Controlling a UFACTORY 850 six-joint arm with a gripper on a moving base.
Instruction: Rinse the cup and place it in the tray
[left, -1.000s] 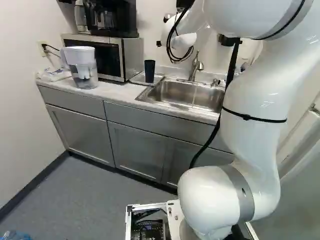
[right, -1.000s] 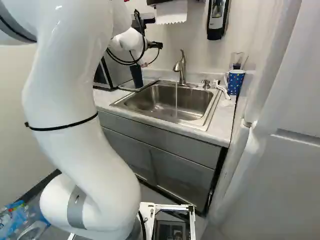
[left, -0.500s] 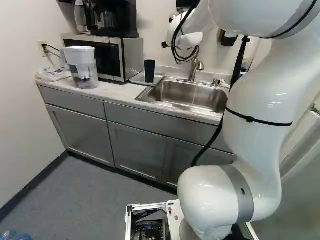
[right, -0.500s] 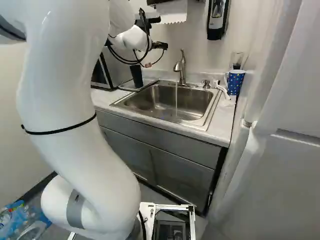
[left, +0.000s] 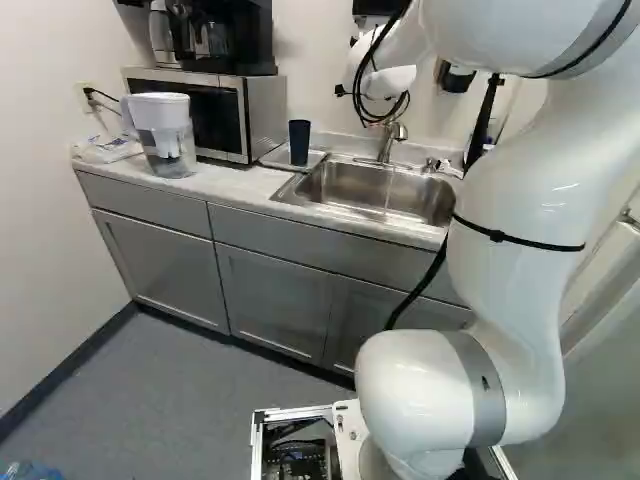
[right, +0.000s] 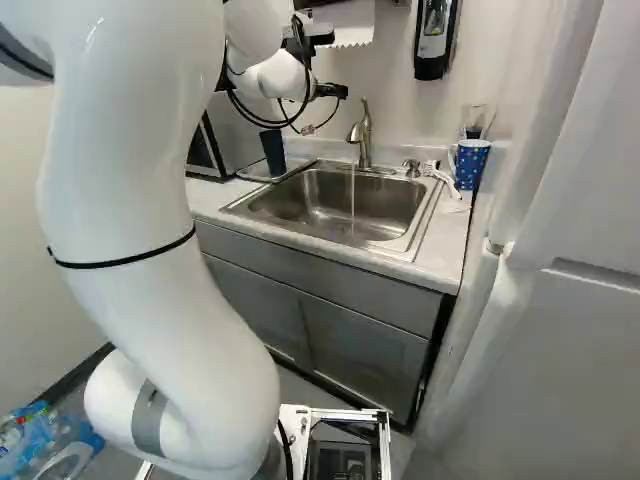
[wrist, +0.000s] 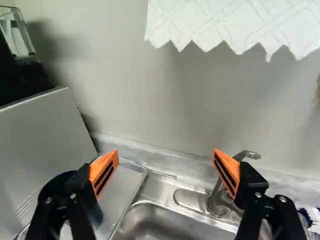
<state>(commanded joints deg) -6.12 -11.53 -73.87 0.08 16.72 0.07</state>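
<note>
In the right base view part of my gripper (right: 332, 91) shows beyond the wrist, above the counter's back. The wrist view has the gripper (wrist: 166, 167) wide open, nothing between its orange pads. A dark blue cup (left: 299, 142) stands upright on the tray (left: 318, 158) left of the sink. One finger partly covers this cup (wrist: 59, 186) in the wrist view, with the tray (wrist: 125, 187) beside it. Water runs from the faucet (right: 363, 135) into the steel sink (right: 325, 200). A dotted blue mug (right: 471, 164) stands on the counter at the sink's right.
Left of the tray are the microwave (left: 262, 115) and a water pitcher (left: 166, 140). A brush (right: 442, 178) lies near the dotted mug. Paper towel (wrist: 235, 25) hangs ahead of and above the gripper. A soap dispenser (right: 433, 35) is on the wall, a white door at the right.
My wrist has shifted to the right in both base views, away from the dark cup and toward the faucet. The cup has stayed on the tray, and the base has not moved.
</note>
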